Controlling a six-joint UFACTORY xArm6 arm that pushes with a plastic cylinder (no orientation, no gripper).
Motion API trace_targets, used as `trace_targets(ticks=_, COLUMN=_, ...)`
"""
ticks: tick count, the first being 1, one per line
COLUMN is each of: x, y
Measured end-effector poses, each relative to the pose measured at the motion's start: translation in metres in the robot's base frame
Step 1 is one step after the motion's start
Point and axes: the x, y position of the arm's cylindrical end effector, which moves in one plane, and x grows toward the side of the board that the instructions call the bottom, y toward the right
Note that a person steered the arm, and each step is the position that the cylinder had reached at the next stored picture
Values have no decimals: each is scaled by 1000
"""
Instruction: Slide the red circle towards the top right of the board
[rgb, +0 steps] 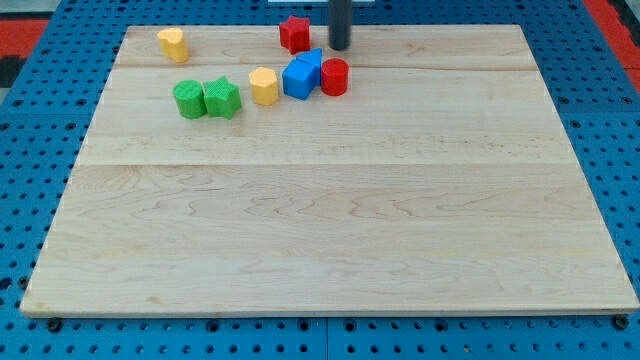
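Starting at the view's left on my bench (330, 240), a yellow block (172, 44) sits alone near the top edge. Lower down, a green cylinder (188, 99) and a green star (222, 97) touch side by side. A yellow hexagon (264, 86) follows, then two blue blocks (303, 75) pressed together. A red star (294, 33) sits above them. The red circle (334, 77) touches the blue pair's right side. My tip (340, 46) stands just above the red circle, right of the red star; there is no gripper on this arm.
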Motion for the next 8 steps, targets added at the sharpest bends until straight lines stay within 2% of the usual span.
trace_targets(ticks=1, x=88, y=51)
trace_targets(ticks=2, x=110, y=-16)
trace_targets(ticks=3, x=82, y=-70)
trace_targets(ticks=4, x=60, y=-66)
trace_targets(ticks=6, x=38, y=20)
trace_targets(ticks=7, x=20, y=22)
trace_targets(ticks=8, x=19, y=-26)
